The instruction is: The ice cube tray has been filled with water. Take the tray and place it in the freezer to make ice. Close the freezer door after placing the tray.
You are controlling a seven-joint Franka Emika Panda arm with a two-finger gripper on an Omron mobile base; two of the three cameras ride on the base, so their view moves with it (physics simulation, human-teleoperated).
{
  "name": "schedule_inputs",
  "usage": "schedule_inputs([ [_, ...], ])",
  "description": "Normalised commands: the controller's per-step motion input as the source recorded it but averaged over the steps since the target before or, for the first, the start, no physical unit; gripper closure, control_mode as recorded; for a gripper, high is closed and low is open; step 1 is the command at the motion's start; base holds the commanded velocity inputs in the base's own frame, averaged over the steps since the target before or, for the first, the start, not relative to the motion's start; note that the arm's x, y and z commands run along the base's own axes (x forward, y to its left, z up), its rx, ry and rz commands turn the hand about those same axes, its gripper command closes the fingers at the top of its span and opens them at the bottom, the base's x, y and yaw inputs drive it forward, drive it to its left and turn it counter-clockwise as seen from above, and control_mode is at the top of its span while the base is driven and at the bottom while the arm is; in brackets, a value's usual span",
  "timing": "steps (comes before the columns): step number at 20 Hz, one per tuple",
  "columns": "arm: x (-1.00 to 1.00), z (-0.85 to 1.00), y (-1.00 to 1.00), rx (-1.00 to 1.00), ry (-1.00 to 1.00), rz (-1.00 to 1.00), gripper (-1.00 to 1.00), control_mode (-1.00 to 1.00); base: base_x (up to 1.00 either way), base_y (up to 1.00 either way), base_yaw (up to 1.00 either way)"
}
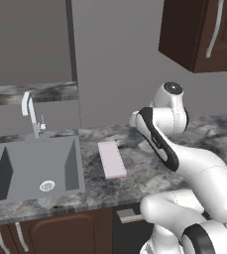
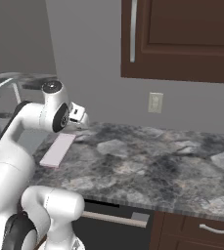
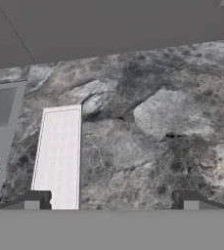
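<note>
The gripper [image 3: 111, 202] hovers with its 2 fingers spread wide and empty above the counter [image 1: 149, 173]. To grasp well, it should shift toward the sink [image 1: 35, 168], centre over the ice cube tray [image 1: 111, 158] and straddle the narrow width. The tray is a thin, pale pinkish slab lying flat around the middle of the counter's depth, just beside the sink.

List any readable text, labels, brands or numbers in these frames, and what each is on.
None readable.
Ice cube tray: plain top, no lettering.
Wall outlet: blank plate, no marking visible.
Sink, faucet and upper cabinet: no labels or brand marks.
</note>
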Motion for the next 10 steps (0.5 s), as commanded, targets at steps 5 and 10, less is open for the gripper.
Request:
schedule_inputs([
  [5,0.17,-0.45,0.39,0.0,0.0,-0.1,-1.0,-1.0,0.0,0.0,0.0],
  [10,0.14,-0.31,0.28,0.0,0.02,-0.13,-1.0,-1.0,0.0,0.0,0.0],
])
